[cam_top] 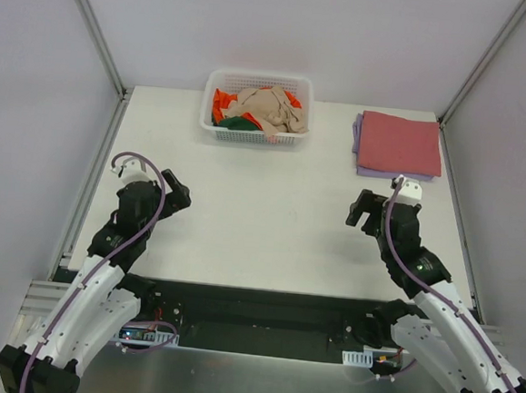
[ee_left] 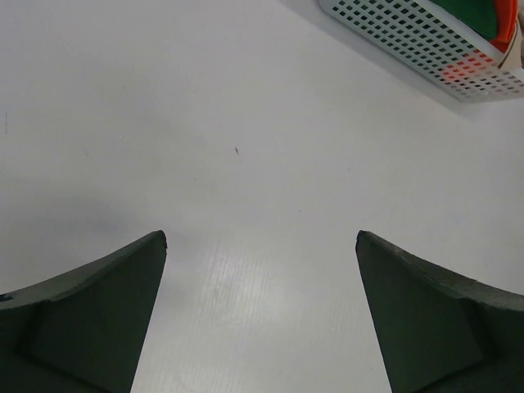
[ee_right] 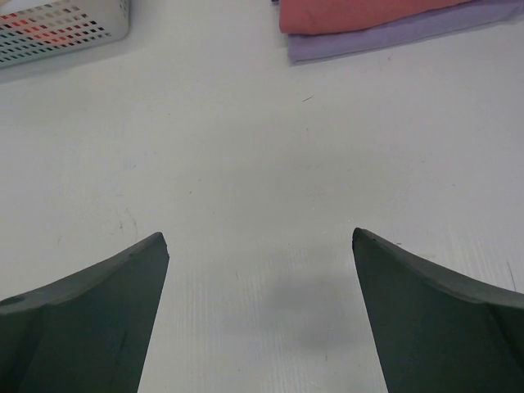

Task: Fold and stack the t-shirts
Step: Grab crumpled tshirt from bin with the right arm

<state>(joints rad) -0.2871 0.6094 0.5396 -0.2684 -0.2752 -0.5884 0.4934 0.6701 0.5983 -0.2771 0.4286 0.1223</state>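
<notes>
A crumpled beige t-shirt [cam_top: 270, 108] lies on top in the white basket [cam_top: 254, 136] at the back, over an orange one [cam_top: 221, 100] and a dark green one [cam_top: 240, 122]. A folded dusty-pink t-shirt [cam_top: 399, 142] lies on a folded lavender one [cam_top: 365, 171] at the back right; both show in the right wrist view, pink [ee_right: 352, 12] over lavender [ee_right: 385, 37]. My left gripper [cam_top: 177, 196] is open and empty above the bare table [ee_left: 260, 237]. My right gripper [cam_top: 360, 210] is open and empty [ee_right: 260, 237], just in front of the folded stack.
The basket's corner shows in the left wrist view [ee_left: 409, 37] and in the right wrist view [ee_right: 61, 29]. White walls and metal rails [cam_top: 96, 179] bound the table at left, right and back.
</notes>
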